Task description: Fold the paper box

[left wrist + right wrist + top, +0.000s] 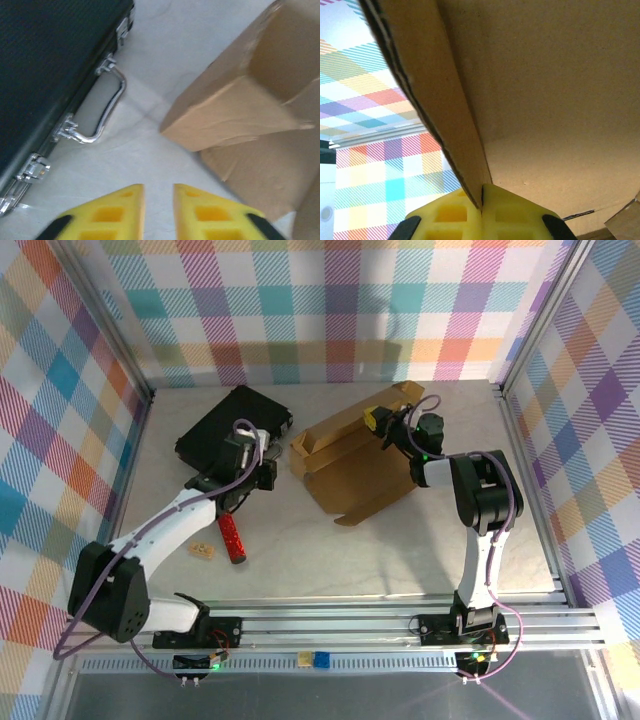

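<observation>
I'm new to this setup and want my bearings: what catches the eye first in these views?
The brown paper box sprawls half-folded in the middle, and the right gripper is shut on one of its cardboard edges. A black case with a metal handle lies back left, with the left gripper empty over the table between case and box.

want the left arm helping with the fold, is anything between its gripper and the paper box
Nothing visible. Bare table lies between the left gripper and the paper box; the black case sits off to the other side.
</observation>
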